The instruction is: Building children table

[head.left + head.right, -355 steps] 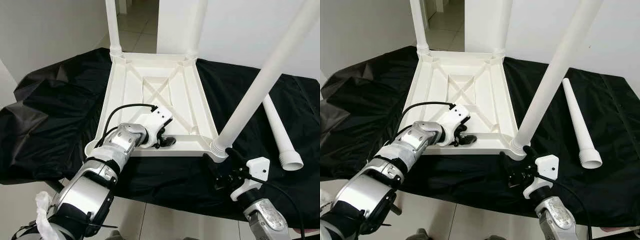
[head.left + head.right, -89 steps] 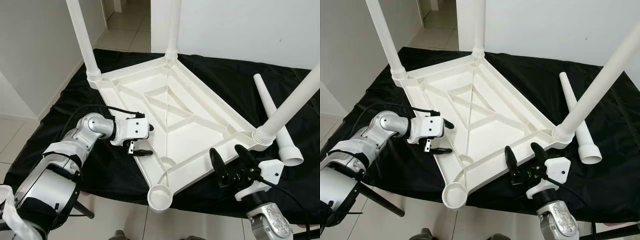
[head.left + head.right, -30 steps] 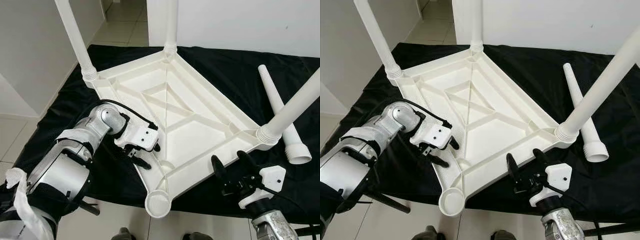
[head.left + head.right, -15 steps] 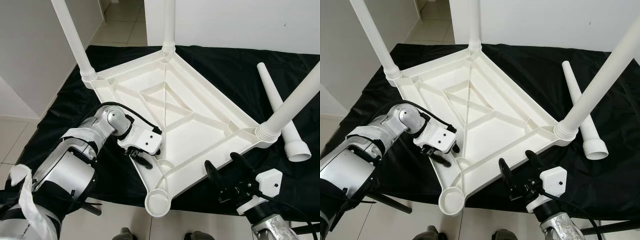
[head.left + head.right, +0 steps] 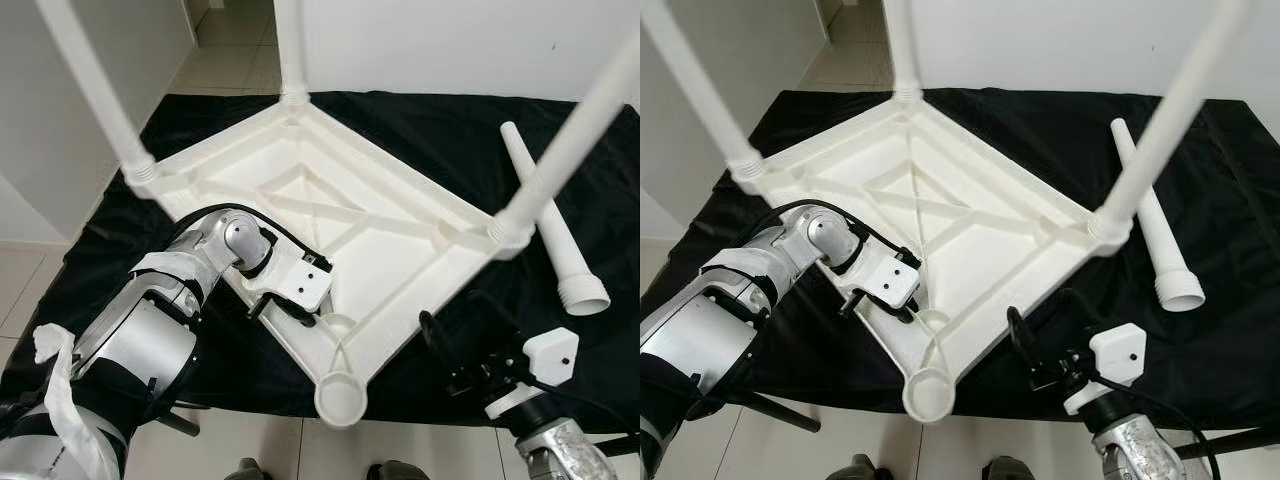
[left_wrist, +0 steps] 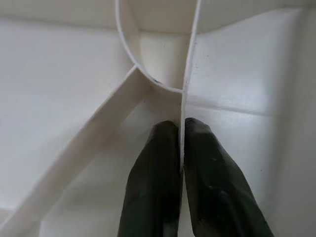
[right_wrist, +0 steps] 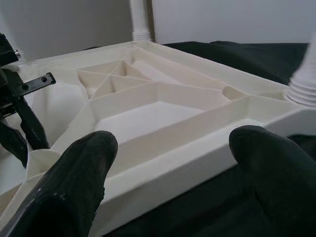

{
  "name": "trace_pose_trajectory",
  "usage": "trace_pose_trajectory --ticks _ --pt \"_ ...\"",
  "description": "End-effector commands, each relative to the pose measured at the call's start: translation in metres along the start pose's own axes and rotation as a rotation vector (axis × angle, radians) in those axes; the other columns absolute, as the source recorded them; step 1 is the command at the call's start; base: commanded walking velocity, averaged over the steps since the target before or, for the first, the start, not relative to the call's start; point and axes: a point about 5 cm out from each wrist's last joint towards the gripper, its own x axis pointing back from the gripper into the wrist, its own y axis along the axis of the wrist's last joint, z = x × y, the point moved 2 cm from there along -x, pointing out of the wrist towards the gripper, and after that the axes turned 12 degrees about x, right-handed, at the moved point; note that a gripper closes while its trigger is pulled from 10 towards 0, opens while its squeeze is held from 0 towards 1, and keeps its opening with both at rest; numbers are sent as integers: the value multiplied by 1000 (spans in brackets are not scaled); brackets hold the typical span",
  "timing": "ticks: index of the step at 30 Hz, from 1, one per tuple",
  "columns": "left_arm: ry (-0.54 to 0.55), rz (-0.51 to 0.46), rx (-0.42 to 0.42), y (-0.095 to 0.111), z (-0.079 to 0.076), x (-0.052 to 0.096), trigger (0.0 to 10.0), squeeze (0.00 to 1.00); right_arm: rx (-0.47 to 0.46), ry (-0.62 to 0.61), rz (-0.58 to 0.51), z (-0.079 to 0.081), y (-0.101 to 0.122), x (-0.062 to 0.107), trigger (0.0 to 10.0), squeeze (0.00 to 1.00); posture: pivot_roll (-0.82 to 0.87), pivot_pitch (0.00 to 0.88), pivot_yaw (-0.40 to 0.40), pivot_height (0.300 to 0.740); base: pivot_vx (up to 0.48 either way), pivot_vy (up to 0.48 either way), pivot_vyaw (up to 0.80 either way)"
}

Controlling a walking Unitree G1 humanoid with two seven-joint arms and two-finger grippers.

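Three legs stand in the upturned white tabletop (image 5: 330,215) on the black-draped surface (image 5: 440,150); the fourth leg (image 5: 548,222) lies loose beside it. The left tool (image 6: 180,148) is clenched on a tabletop rib near the empty corner socket (image 5: 341,398), seemingly turning the tabletop. The right tool (image 7: 173,163) hovers spread wide at the edge; fetching the loose leg likely comes next.
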Motion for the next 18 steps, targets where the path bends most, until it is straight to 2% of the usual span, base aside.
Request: trace_pose_trajectory --ticks 1,4,6,7,9,16,17,18 --pt "163 -21 138 -20 2 6 0 0 -15 4 24 0 -5 0 10000 0 -103 49 75 740 0 0 0" --pt "184 -30 151 -21 3 7 0 0 -13 2 23 0 -5 0 10000 0 -102 48 75 740 0 0 0" --pt "256 -75 195 -21 9 12 0 0 -6 -11 18 -2 -5 -2 10000 0 -99 40 77 740 0 0 0" --pt "256 -75 195 -21 9 12 0 0 -6 -11 18 -2 -5 -2 10000 0 -99 40 77 740 0 0 0" --pt "359 -145 255 -19 17 19 0 0 -4 -51 5 -7 -5 -6 10000 0 -84 26 74 740 0 0 0" --pt "438 -241 302 -11 26 20 0 0 -13 -88 -17 -12 -6 -15 10000 0 -68 18 71 740 0 0 0" --pt "444 -254 303 -9 27 19 4118 0 -14 -89 -20 -12 -6 -16 10000 0 -67 16 69 740 0 0 0" --pt "447 -261 302 -8 27 18 4118 0 -15 -89 -21 -12 -6 -17 10000 0 -67 16 69 740 0 0 0"
